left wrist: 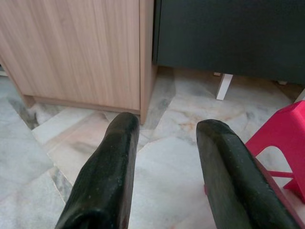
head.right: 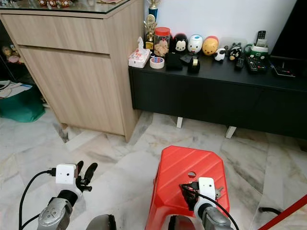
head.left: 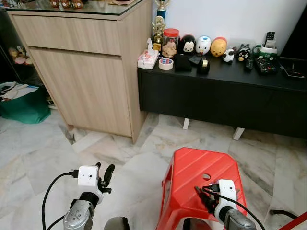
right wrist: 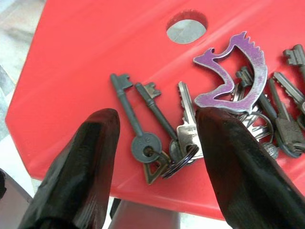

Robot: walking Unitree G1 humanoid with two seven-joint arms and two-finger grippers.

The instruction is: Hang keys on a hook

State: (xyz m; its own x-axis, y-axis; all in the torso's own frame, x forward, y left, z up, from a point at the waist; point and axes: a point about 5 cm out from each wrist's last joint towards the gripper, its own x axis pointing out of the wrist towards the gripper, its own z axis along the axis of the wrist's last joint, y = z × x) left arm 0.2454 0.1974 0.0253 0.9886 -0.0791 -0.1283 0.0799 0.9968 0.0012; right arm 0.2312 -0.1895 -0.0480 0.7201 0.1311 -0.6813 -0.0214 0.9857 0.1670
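Note:
A bunch of keys [right wrist: 186, 136] with a purple dragon-shaped tag [right wrist: 238, 71] lies on the top of a red plastic stool [head.left: 189, 167], near the small hole [right wrist: 187, 26] in the seat. My right gripper [right wrist: 157, 117] hovers just above the keys, open, with the right finger over the middle of the bunch and nothing held. From the head views the right gripper [head.left: 204, 196] is over the stool's near right part. My left gripper [head.left: 104, 170] stands open above the marble floor, left of the stool, fingers pointing toward the cabinet.
A tall light-wood cabinet [head.left: 86, 62] stands at the back left. A low black sideboard [head.left: 216, 96] beside it carries toys, a jar and a tape roll [head.left: 166, 63]. A green bag [head.left: 24, 108] sits at far left. Marble floor [head.left: 120, 153] lies between.

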